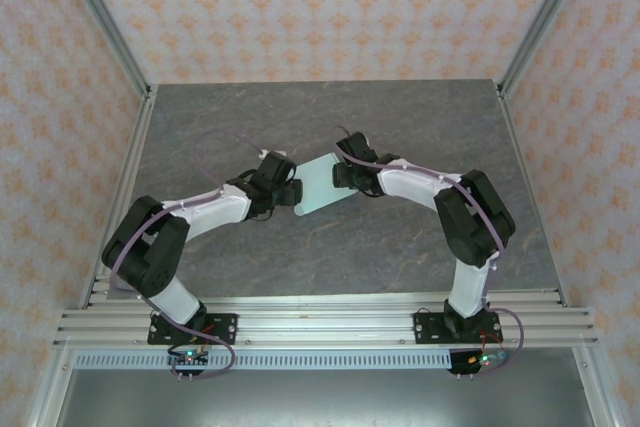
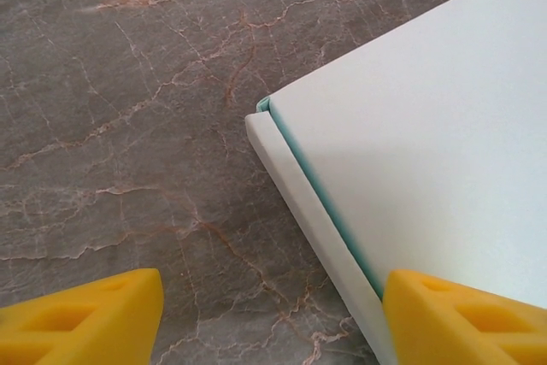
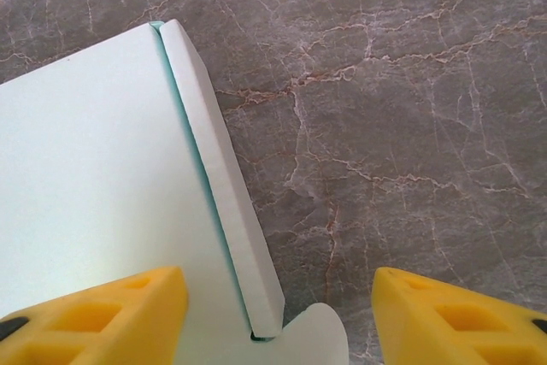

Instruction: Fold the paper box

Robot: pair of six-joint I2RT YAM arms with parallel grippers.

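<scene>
The left pincer [image 2: 273, 301] stands well open with nothing clamped. One yellow finger hangs over the bare counter [image 2: 128, 126] and the other over the paper box [image 2: 427, 143], so its gap straddles the left side flap [image 2: 299, 203], which runs away from it at a slant. The right pincer [image 3: 278, 305] mirrors this, wide and empty astride the right side flap [image 3: 222, 185]. Whether any finger touches the card I cannot tell. The box lies mid-counter between the two arms, both equally near. I'd guess each flap is about to be pinched or pushed upright.
</scene>
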